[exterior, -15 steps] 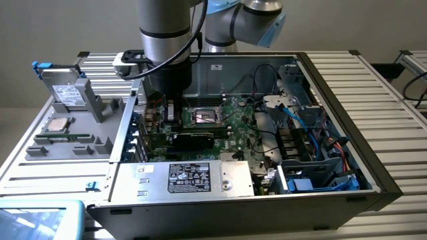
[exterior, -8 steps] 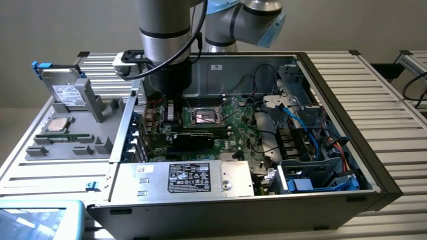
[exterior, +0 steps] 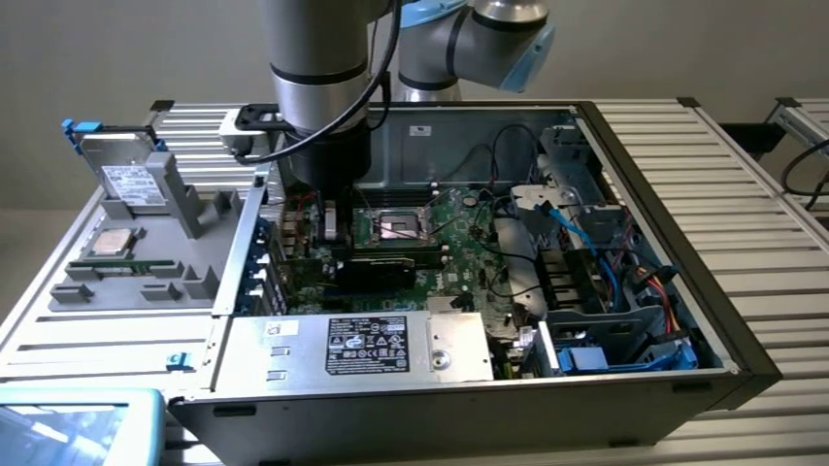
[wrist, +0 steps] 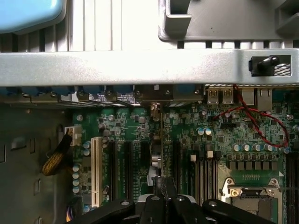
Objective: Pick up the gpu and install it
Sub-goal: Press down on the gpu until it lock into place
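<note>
Fingers (wrist: 162, 198) closed tight on the top edge of the gpu (wrist: 161, 140), seen edge-on in the wrist view, standing upright over the motherboard (wrist: 219, 126) slots, bracket end toward the case's rear wall (wrist: 140, 67). Beyond: CPU socket (exterior: 399, 228) beside gpu, gray fixture tray (exterior: 143, 262) outside the case.

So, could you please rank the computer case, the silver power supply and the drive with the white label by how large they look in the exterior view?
1. Computer case
2. Silver power supply
3. Drive with the white label, though it lies farther from the camera, so the gap may be overstated.
</note>
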### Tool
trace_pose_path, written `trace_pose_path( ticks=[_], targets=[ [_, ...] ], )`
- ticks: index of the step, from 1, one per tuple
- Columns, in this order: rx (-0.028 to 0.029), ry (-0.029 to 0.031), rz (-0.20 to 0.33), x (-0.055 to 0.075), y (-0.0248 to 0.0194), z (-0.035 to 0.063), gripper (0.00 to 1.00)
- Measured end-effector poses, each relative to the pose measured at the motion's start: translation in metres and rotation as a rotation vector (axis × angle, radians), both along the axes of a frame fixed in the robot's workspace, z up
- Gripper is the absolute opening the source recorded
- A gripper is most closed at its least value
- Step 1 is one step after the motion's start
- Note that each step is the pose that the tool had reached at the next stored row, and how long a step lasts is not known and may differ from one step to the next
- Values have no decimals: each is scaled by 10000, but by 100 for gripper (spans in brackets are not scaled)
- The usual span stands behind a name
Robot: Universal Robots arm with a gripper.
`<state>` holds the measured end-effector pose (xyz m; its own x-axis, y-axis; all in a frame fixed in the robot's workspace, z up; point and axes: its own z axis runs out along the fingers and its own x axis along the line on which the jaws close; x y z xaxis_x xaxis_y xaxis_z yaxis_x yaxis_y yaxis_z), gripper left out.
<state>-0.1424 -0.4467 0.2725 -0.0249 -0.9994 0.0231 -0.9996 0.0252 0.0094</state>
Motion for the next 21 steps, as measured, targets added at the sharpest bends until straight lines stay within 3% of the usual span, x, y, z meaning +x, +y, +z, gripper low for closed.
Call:
trace_pose_path(
  ticks=[10,12,15,21],
  targets=[
    [-1,7,2,-7,-1,-102,12],
    [34,-11,-2,-6,4,-37,12],
    [11,30,2,31,0,93,12],
    [10,92,2,197,-1,138,12]
  ],
)
